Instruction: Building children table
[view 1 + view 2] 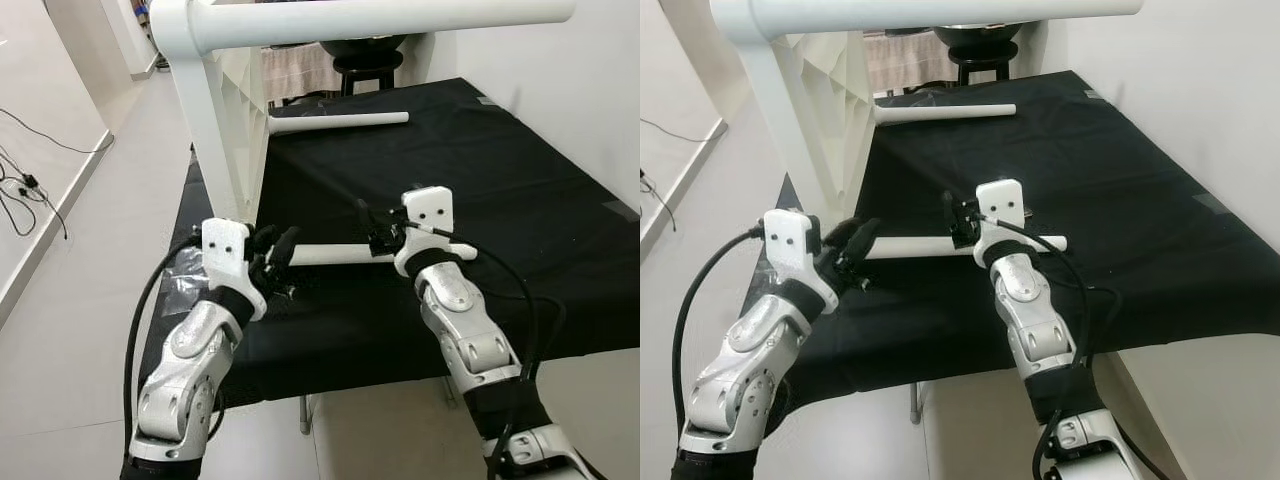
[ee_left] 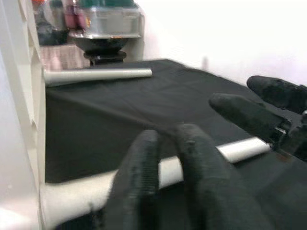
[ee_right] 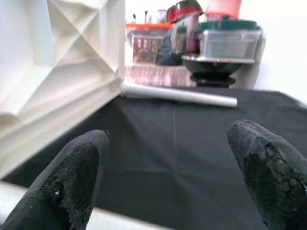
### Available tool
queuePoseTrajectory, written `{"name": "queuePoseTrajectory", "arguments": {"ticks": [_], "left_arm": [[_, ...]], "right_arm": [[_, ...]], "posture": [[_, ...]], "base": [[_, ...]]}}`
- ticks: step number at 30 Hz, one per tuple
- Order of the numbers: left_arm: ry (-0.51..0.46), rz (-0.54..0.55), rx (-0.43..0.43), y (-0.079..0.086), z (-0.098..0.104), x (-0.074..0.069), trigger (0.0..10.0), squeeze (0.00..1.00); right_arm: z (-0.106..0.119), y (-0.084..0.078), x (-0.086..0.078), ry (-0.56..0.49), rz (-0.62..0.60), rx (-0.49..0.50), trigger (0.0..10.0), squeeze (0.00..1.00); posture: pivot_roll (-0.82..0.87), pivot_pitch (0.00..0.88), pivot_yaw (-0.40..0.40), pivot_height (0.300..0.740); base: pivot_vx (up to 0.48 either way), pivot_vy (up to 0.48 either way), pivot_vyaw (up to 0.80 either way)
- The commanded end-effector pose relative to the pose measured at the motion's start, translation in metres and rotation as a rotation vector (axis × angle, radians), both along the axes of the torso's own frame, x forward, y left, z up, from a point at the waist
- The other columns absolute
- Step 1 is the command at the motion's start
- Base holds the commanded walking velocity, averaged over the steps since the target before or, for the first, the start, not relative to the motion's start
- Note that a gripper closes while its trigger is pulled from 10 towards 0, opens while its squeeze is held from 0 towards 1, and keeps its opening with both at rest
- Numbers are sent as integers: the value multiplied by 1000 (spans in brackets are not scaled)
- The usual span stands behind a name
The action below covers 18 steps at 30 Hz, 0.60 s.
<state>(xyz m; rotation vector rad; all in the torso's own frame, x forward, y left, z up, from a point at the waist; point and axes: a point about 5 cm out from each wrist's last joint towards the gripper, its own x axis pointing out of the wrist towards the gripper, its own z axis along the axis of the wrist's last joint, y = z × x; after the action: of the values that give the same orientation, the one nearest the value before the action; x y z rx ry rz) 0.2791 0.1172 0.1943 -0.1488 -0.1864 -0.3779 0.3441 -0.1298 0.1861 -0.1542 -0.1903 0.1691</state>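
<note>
A white children's table (image 1: 225,110) stands on its side on a black-covered worktop (image 1: 480,200), its legs pointing sideways. One white leg (image 1: 330,254) runs low over the cloth between my two grippers. My left gripper (image 1: 278,244) is at the end of the leg nearest the tabletop. In the left wrist view its fingers (image 2: 144,182) lie close together across the leg (image 2: 240,149). My right gripper (image 1: 372,233) sits farther along the same leg, open, with its fingers (image 3: 76,167) spread wide to either side. A second leg (image 1: 340,121) sticks out at the far end.
A thick white leg (image 1: 380,15) crosses overhead near my head camera. A black stool (image 1: 368,62) with containers stands beyond the worktop. Cables (image 1: 30,190) hang against the white wall to the left. A white wall runs along the right.
</note>
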Motion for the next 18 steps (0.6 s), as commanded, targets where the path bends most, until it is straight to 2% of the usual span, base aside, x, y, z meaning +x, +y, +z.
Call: {"name": "queuePoseTrajectory", "arguments": {"ticks": [1,4,10,14,15,17,18], "left_arm": [[-9,23,36,5,-2,-4,0,0],[6,63,68,16,-10,-16,0,0],[40,115,79,24,-19,-26,0,0],[106,220,59,34,-36,-42,0,0],[115,244,54,37,-38,-45,2431,0],[119,257,52,38,-39,-47,2431,0],[117,267,65,40,-39,-48,10000,0]], "right_arm": [[-4,4,-4,4,20,-16,10000,0],[-18,5,-20,56,50,8,10000,0],[-28,6,-35,87,58,33,10000,0],[-32,-4,-43,116,23,80,10000,0],[-34,-7,-43,134,12,105,10000,0],[-36,-8,-44,148,7,120,10000,0],[-38,-9,-44,163,0,134,10000,0]], "posture": [[-45,50,60,740],[-47,54,60,740],[-44,56,61,740],[-43,54,61,740],[-41,55,61,740],[-41,55,61,740],[-38,53,60,740]], "base": [[0,0,0],[0,0,0],[0,0,0],[0,0,0],[0,0,0],[0,0,0],[0,0,0]]}}
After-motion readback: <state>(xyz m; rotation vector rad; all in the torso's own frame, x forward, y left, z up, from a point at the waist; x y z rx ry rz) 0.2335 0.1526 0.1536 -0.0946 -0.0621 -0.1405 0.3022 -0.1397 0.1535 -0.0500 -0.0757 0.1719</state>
